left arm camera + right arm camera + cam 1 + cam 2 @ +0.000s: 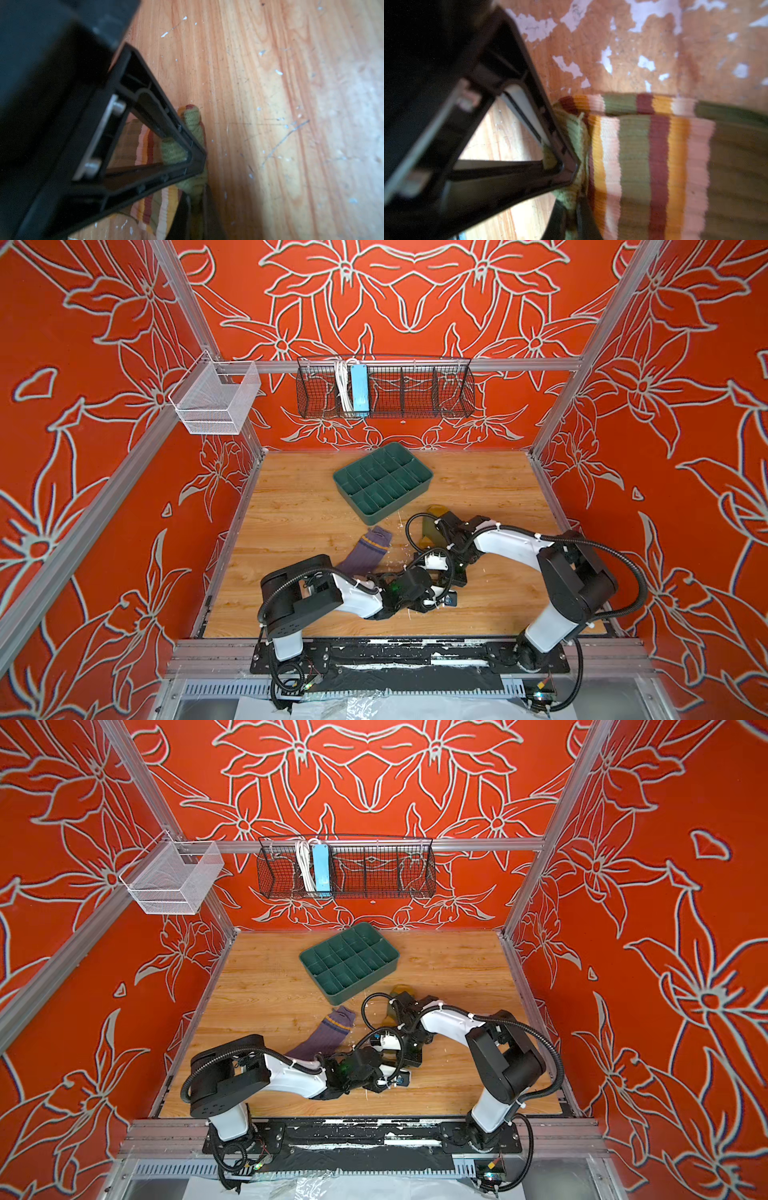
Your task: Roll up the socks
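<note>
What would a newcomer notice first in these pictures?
The red floral walls surround the wooden table. Near its front middle, the left gripper and right gripper both pinch the striped olive sock. The purple sock lies to their left, the green tray behind.

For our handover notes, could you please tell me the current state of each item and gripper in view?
left gripper: shut on the striped sock
right gripper: shut on the striped sock
striped sock: not rolled, one end pinched by both grippers
purple sock: lying flat, not rolled, not gripped
green tray: compartments empty
black wire basket: holds a power strip
white mesh basket: empty
</note>
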